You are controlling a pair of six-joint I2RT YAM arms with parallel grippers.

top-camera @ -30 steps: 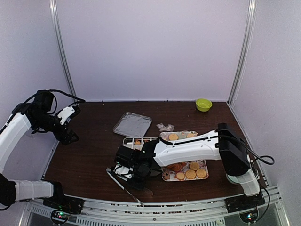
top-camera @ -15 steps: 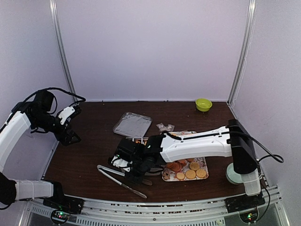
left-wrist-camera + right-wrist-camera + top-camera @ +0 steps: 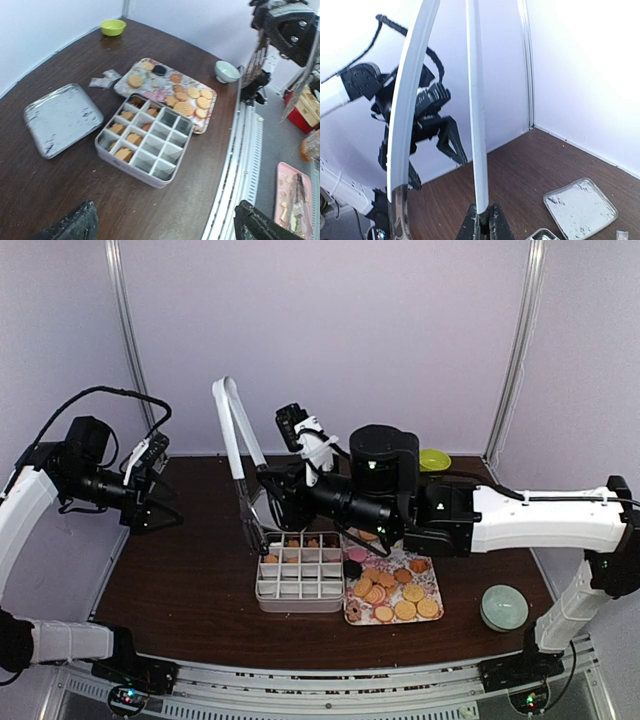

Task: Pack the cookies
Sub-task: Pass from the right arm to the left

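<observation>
Cookies [image 3: 413, 592] on tray [image 3: 436, 588], right of box [image 3: 298, 604]

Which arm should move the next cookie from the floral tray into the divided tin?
Right: the right gripper is shut on the tongs, raised near the tin; the left gripper is open, empty, far aside.

- Left arm [image 3: 30, 512]: was raised at the left edge of the bench [image 3: 180, 590], elbow bent, wrist aimed rightward.
- Left claw [image 3: 170, 508]: fingers stood spread wide, empty, above the bench.
- Right arm [image 3: 540, 510]: reached from its base across to the left, forearm near level.
- Right claw [image 3: 483, 220]: fingers were pinched on the upright metal tongs [image 3: 232, 425].
</observation>
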